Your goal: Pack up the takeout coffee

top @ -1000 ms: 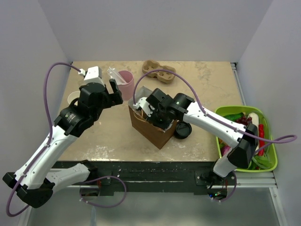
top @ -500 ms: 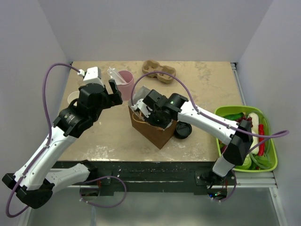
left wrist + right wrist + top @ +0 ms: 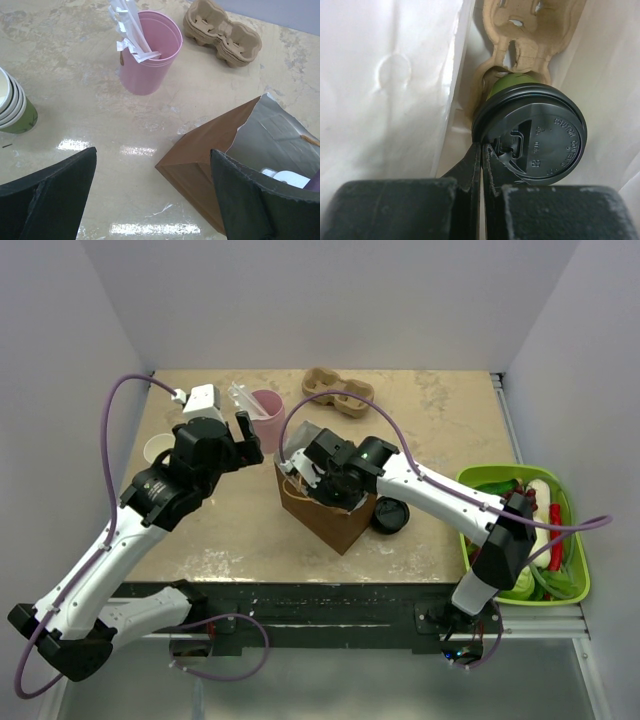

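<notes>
Coffee: small paper takeout cup with round black plastic lid (image 3: 532, 142), inside the brown paper bag (image 3: 325, 525), seated in a moulded cardboard carrier (image 3: 520, 20).
Right gripper (image 3: 482, 150): closed, empty, tips against the lid's left rim.
Left gripper (image 3: 152, 155): spread wide, empty, left of the bag.
Handling: likely light and crushable; the lid may pop, so the cup wall is the safer hold.

Both my arms, reaching forward
My left gripper (image 3: 152, 152) hangs with fingers spread wide; my right gripper (image 3: 482, 150) points down (arm stretched toward the middle), fingers pressed almost together.
</notes>
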Robot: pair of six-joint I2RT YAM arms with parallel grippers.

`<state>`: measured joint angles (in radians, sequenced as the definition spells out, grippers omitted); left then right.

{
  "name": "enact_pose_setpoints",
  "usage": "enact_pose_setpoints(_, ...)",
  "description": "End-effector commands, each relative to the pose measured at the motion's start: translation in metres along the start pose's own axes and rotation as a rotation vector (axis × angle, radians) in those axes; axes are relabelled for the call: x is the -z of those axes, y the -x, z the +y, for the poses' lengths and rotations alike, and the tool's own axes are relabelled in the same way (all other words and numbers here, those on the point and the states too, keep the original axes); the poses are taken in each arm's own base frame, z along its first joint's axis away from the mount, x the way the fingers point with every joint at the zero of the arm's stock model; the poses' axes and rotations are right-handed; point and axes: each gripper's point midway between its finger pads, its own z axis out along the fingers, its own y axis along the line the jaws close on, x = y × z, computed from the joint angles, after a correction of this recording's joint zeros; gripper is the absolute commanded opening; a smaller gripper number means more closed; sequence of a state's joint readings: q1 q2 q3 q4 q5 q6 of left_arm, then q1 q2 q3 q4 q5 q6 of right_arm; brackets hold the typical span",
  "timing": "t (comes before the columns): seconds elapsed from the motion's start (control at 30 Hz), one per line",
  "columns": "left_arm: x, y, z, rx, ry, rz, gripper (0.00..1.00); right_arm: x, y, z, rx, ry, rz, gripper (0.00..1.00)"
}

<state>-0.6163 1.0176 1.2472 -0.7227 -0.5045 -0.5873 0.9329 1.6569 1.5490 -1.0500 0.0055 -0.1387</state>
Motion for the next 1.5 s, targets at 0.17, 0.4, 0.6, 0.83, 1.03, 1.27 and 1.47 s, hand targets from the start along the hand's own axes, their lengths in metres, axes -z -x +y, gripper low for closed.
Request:
enact_pose_setpoints(0.17, -0.001, 0.007, -0.004, 0.017, -0.016, -0.032, 1.00, -0.009, 0.005, -0.011, -0.021, -0.022, -0.003, 0.00)
enact_pose_setpoints(0.4, -0.001, 0.006, -0.004, 0.019, -0.016, -0.032, 1.00, -0.015, 0.004, -0.017, -0.032, -0.029, 0.002, 0.00)
enact_pose_setpoints(0.6, -0.001, 0.006, -0.003, 0.020, -0.017, -0.034, 1.00, -0.025, 0.003, -0.017, -0.037, -0.014, 0.009, 0.00)
enact_pose_setpoints(0.83, -0.001, 0.005, -0.002, 0.017, -0.016, -0.035, 1.00, -0.045, -0.006, -0.021, -0.047, -0.012, 0.052, 0.00)
enact_pose_setpoints(1.03, -0.002, 0.004, -0.002, 0.016, -0.013, -0.033, 1.00, -0.050, -0.010, -0.018, -0.049, 0.007, 0.048, 0.00)
enact_pose_setpoints(1.27, -0.002, 0.004, -0.002, 0.014, -0.013, -0.030, 1.00, -0.054, -0.009, -0.017, -0.048, 0.017, 0.040, 0.00)
enact_pose_setpoints(1.47, -0.004, 0.002, -0.004, 0.008, -0.015, -0.025, 1.00, -0.048, -0.003, -0.018, -0.050, 0.015, 0.014, 0.00)
